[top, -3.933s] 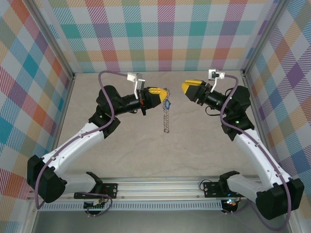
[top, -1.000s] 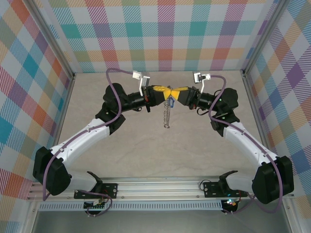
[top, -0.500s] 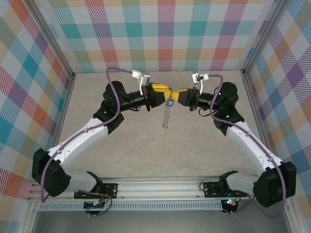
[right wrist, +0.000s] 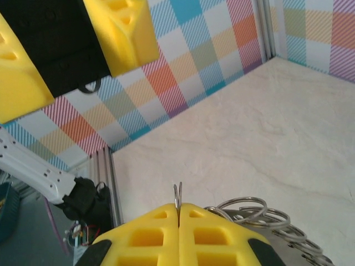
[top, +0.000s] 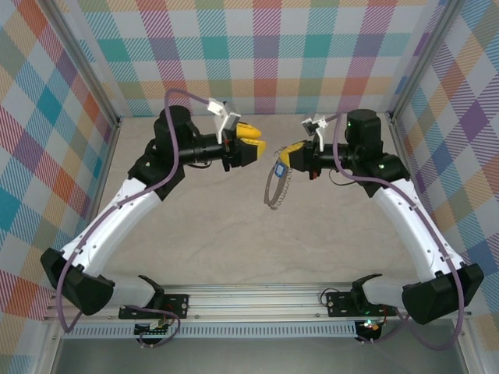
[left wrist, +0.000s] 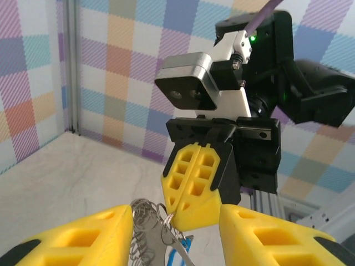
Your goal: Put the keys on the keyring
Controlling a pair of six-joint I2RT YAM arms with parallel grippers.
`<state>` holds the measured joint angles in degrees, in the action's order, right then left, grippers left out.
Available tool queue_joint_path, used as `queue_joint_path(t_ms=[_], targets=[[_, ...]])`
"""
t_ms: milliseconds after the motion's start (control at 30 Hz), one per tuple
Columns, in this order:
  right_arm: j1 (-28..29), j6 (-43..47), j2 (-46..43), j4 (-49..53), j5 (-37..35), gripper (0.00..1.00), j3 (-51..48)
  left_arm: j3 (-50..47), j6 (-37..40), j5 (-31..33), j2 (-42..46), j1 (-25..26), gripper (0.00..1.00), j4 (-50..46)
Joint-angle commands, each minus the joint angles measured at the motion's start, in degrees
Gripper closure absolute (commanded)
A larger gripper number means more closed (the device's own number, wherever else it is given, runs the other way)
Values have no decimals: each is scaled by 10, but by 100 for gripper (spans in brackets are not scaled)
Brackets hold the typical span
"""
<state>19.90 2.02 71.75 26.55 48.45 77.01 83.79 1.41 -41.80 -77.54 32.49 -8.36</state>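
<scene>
My right gripper (top: 286, 157) is shut on a thin wire loop of the keyring (top: 270, 195), which hangs below it above the table. The keys' blue tag (top: 278, 169) dangles on the ring just under the right fingertips. My left gripper (top: 253, 146) stands open to the left of it, apart from the ring and holding nothing. In the left wrist view the shut right gripper (left wrist: 178, 217) pinches the loop, with the keyring's coils (left wrist: 145, 219) and the blue tag (left wrist: 177, 256) between my open left fingers (left wrist: 83, 238). In the right wrist view the pinched loop (right wrist: 177, 195) sticks up from the shut right gripper (right wrist: 178, 210).
The beige tabletop (top: 234, 226) lies below, walled by checked panels (top: 257, 54). An aluminium rail (top: 257, 300) with both arm bases runs along the near edge. The left gripper's yellow fingers (right wrist: 119, 33) show at the top left of the right wrist view.
The left gripper opened. The right gripper closed and now carries the keyring and tag alone, shifted slightly right.
</scene>
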Motion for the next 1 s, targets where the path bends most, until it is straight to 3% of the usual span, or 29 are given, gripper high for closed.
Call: queue_joint_path(t_ms=[0,200,967], targets=[[0,70,8,61,16,100,30,41,68,-51,-36,-5,59,-119],[0,74,15,69,28,100,43,91,97,-101,-84,-5,68,-180],[2,41,14,14,57,100,23,88,56,-143,-124,-3,70,-125]])
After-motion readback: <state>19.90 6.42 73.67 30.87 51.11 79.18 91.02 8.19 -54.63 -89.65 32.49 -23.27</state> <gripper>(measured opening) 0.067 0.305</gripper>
